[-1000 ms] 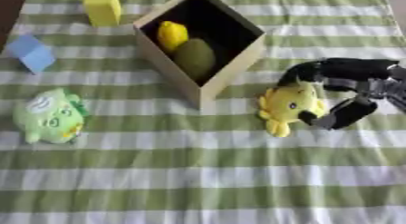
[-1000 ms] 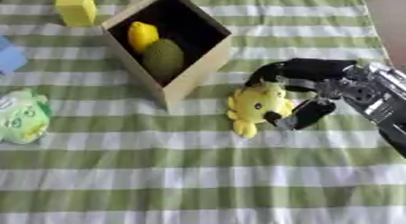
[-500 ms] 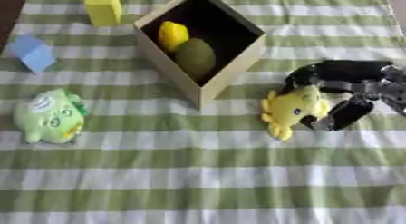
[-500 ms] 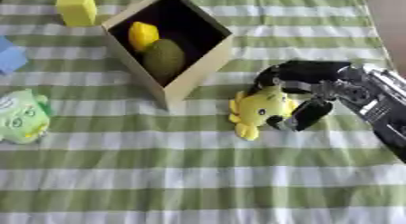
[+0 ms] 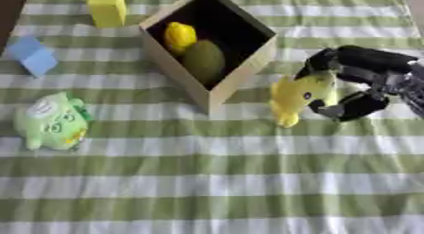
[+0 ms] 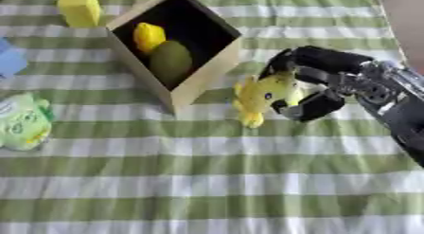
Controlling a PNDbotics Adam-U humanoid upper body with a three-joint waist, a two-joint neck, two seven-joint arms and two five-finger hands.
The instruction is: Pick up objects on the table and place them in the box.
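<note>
In the left eye view, our right hand (image 5: pixel 357 84) had its fingers (image 5: pixel 352 106) curled round the yellow toy (image 5: pixel 296 95), at four o'clock from the box (image 5: pixel 240 76). In the right eye view, we judged a straight lift clearing the box rim would serve best.

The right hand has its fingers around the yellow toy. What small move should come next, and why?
Probably lift the yellow plush toy and carry it left over the box. The right hand already curls around it, and the toy lies just right of the open box.
</note>
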